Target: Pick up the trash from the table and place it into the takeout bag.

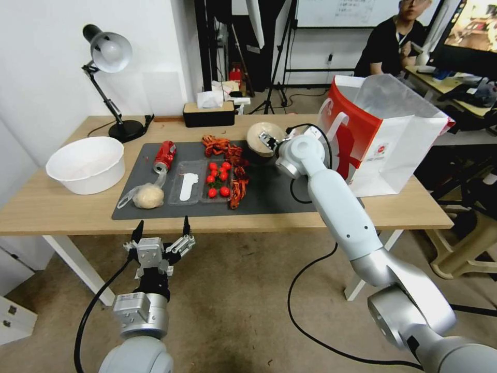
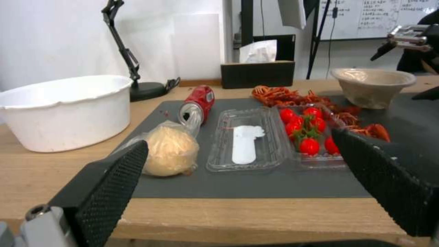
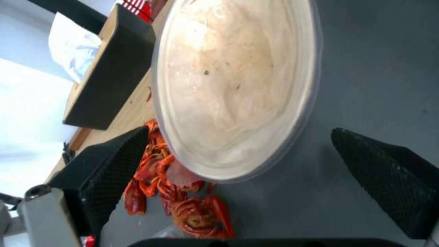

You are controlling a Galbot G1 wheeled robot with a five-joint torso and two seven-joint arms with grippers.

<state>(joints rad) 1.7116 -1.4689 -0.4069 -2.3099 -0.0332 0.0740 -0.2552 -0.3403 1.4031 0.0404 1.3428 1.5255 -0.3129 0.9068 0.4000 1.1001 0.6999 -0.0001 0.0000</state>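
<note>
Right wrist view shows you the right gripper point(image 3: 238, 161) spread wide just above the beige bowl point(image 3: 235, 85), which looks empty (only a filmy lining inside). It sits on the dark mat point(image 1: 269, 194) beside red shell scraps point(image 3: 183, 199). Your right arm reaches across the table point(image 1: 62, 207), with the takeout bag point(image 1: 385, 137) standing open beside it. The left gripper point(image 1: 161, 230), also spread, hovers before the table's near edge.

The right hand point(image 1: 267, 139) is largely hidden behind its own wrist over the beige bowl point(image 1: 263, 139), covering part of the rim. The takeout bag point(image 1: 385, 139) hides the bench's point(image 1: 62, 207) far right corner. Its small logo is too small to read.
</note>
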